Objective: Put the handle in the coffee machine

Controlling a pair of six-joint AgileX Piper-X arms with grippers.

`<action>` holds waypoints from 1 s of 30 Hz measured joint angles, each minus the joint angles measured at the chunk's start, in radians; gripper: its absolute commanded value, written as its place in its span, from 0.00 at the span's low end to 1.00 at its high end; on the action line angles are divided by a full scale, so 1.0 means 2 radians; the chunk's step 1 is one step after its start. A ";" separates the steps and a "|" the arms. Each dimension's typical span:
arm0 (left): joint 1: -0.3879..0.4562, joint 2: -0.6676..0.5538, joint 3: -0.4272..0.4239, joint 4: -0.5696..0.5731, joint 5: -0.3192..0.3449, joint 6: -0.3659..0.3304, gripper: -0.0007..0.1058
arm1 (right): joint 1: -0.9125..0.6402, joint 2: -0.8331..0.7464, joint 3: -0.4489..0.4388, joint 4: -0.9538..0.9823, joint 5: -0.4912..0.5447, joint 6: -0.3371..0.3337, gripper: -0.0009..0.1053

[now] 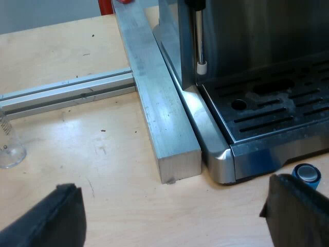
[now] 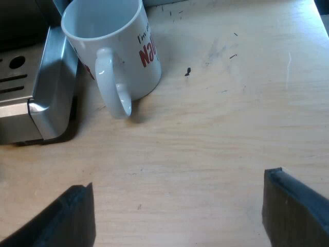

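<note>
My left gripper (image 1: pixel 172 206) is open over the wooden table, just before the corner of the espresso machine (image 1: pixel 267 118). Nothing is between its fingers. The machine's slotted drip tray (image 1: pixel 277 110) and thin steam wand (image 1: pixel 199 41) are in sight. A blue tamper (image 1: pixel 307 175) stands on the table by the tray's front edge, close to one of my left fingers (image 1: pixel 298 211). My right gripper (image 2: pixel 177 195) is open and empty above bare tabletop. A white mug (image 2: pixel 115 49) with red lettering stands upright beyond it, beside the machine's other corner (image 2: pixel 49 98).
A square aluminium bar (image 1: pixel 154 98) lies along the machine's side, and a thinner rail (image 1: pixel 72 92) runs off from it. Near that rail stands a clear measuring glass (image 1: pixel 9 146). A small red thing (image 1: pixel 108 5) sits at the bar's far end.
</note>
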 measured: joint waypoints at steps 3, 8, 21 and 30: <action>0.000 0.000 0.000 0.000 0.000 0.000 0.69 | 0.000 0.000 0.000 0.000 0.000 0.000 0.65; 0.000 0.000 0.000 0.000 0.000 0.000 0.69 | 0.000 0.000 0.000 0.000 0.000 0.000 0.65; -0.043 0.000 0.000 0.000 0.000 -0.002 0.69 | 0.000 0.004 -0.024 0.012 -0.015 -0.001 0.65; -0.088 0.000 -0.018 0.000 0.003 -0.002 0.69 | 0.000 0.064 -0.069 0.041 -0.054 -0.014 0.65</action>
